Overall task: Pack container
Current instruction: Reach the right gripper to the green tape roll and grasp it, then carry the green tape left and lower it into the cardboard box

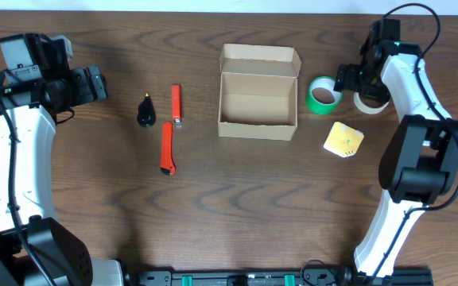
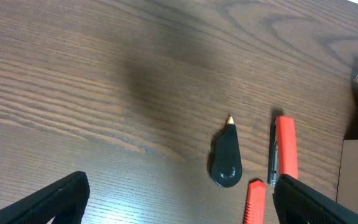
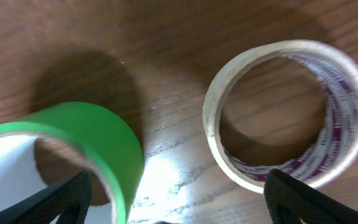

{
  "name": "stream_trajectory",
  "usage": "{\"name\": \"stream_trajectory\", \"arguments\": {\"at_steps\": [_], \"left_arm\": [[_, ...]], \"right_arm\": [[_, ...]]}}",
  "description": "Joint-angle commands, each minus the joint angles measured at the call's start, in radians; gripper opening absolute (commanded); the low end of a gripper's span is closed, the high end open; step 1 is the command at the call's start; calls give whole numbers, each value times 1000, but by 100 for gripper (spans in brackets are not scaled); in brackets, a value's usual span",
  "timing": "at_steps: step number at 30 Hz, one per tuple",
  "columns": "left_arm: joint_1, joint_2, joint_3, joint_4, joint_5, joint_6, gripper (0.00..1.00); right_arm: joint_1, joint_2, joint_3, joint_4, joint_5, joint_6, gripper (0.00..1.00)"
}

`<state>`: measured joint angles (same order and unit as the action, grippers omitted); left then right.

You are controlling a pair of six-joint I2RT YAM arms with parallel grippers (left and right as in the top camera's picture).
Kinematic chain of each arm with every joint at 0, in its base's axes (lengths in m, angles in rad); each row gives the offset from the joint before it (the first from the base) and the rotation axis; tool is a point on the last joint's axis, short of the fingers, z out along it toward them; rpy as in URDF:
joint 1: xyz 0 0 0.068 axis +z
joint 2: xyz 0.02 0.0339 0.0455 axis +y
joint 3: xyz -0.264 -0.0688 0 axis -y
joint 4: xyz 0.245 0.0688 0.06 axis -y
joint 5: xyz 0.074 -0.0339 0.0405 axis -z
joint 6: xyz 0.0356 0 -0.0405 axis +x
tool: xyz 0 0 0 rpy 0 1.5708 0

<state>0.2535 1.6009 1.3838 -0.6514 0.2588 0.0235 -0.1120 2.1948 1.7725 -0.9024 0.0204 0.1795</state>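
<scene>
Your container (image 1: 258, 103) stands upright on the table (image 1: 237, 206) near the middle of the far edge. Its flap lid is folded back toward that edge, so you look straight down onto bare cardboard inside. Your right gripper (image 1: 347, 79) hangs low toward the far right corner, over the gap between a green tape roll (image 1: 322, 95) and a whitish tape roll (image 1: 370, 100). Both rolls lie flat. The green one is just beside the container's right wall and the whitish one, printed purple on its inner face, is closer to the right edge; the two are near each other but apart. From the right wrist you see its fingers (image 3: 67, 199) spread wide and released, one by the green roll and the other by the whitish roll's rim. You cannot tell whether either finger touches a roll. A yellow block (image 1: 343, 139) lies toward the front edge from the rolls, off the container's front right corner and clear of it. Your left gripper (image 1: 94, 83) sits toward the far left corner, its claw released and wide, well apart from everything. Between it and the container lie three things: a black teardrop-shaped item (image 1: 146, 112) with a small brass tip, the far orange cutter (image 1: 176, 105) just beside it, and the near orange cutter (image 1: 167, 148) toward the front edge, almost end to end with the first.
</scene>
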Motion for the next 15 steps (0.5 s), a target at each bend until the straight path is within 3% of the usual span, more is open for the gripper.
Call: {"name": "stream_trajectory", "arguments": {"at_steps": [1, 15], "left_arm": [[1, -2, 21, -4, -3, 7, 95], [1, -2, 21, -4, -3, 7, 95]], "right_arm": [[23, 24, 25, 4, -2, 10, 88], [67, 46, 24, 15, 21, 11, 66]]}}
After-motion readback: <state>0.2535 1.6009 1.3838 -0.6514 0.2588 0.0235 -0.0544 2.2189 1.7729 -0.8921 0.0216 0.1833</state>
